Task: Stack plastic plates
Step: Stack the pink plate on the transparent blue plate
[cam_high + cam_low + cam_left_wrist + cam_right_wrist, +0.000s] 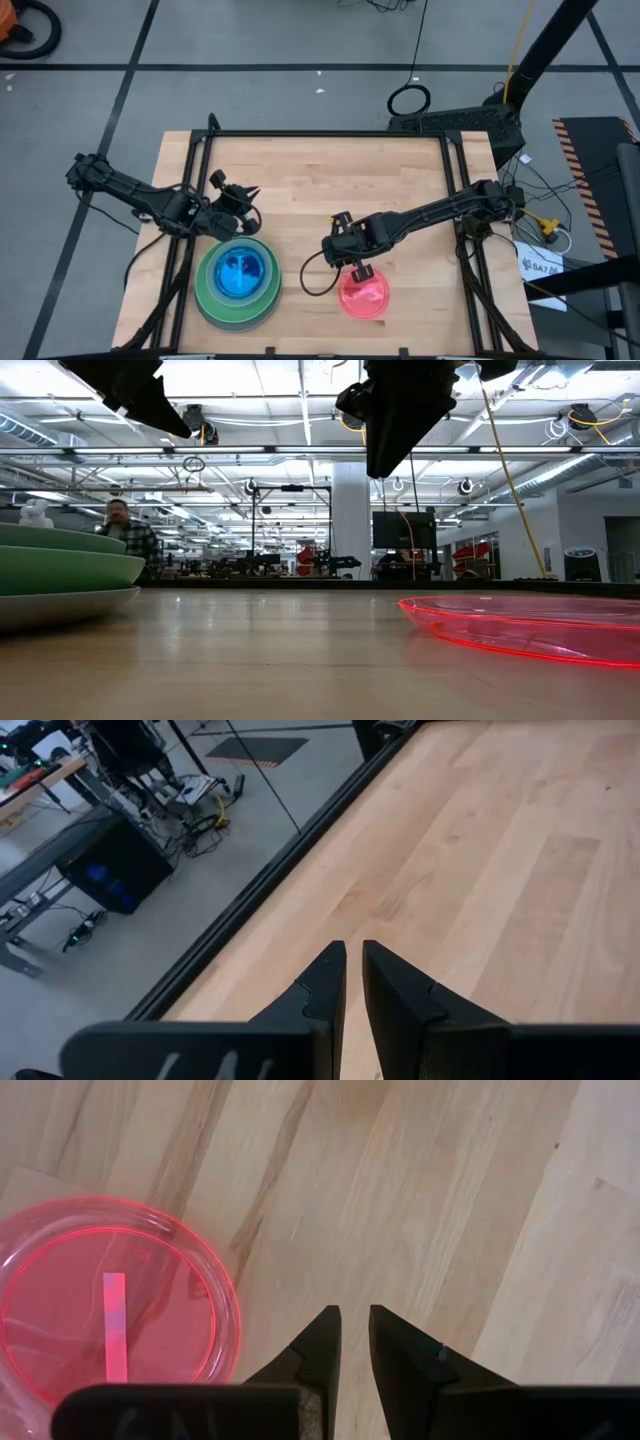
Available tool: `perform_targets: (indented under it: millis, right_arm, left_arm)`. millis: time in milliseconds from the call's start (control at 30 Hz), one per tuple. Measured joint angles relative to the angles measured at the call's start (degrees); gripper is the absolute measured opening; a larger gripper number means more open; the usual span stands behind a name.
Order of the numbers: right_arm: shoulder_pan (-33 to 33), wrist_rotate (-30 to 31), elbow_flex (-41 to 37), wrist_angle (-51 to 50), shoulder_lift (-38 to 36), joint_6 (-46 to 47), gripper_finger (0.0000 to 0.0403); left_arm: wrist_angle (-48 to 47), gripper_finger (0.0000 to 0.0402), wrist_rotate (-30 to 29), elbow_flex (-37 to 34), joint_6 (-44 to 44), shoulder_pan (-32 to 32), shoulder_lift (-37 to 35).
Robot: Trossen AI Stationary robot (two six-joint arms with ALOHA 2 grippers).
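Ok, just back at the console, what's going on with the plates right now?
Most plates are already nested in one stack near the table's front left: grey at the bottom, greens above, blue on top. The pink plate lies apart, to its right. The right gripper hovers just beside it, fingers nearly shut, holding nothing. The left gripper waits behind the stack, also empty.

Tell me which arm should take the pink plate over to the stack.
Right, probably. The right gripper hangs just beside the pink plate, empty. The left gripper sits by the green stack, farther from the plate.
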Motion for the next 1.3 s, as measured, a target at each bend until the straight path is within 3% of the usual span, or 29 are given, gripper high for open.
perform_targets:
  millis: [300, 500, 767, 967, 1100, 1300]
  right_arm:
    - [0.0, 0.0, 0.0, -1.9, 0.0, 2.8, 0.0050]
    - [0.0, -1.2, 0.0, -5.9, 0.0, 11.5, 0.0056]
    - [0.5, -13.1, 0.0, -10.1, 0.0, 23.8, 0.0112]
    - [3.0, -13.5, 0.0, -10.1, 0.0, 30.4, 0.0157]
    - [3.9, -13.1, -1.0, -9.3, 0.9, 27.2, 0.0170]
    - [4.7, -12.8, -9.3, -5.3, 0.2, 20.7, 0.0167]
  left_arm:
    - [0.0, 0.0047, 0.0, 0.0, -0.3, 0.0, 0.0]
    - [0.0, 0.0047, 0.0, 0.0, -0.3, 0.0, 0.0]
    - [0.0, 0.0047, 0.0, 0.0, -0.1, 0.0, 0.0]
    - [0.0, 0.0047, 0.0, 0.0, -0.1, 0.0, 0.0]
    - [0.0, 0.0047, 0.4, 0.0, -0.2, 0.0, 0.0]
    - [0.0, 0.0047, 0.6, 0.0, -0.3, 0.0, 0.0]
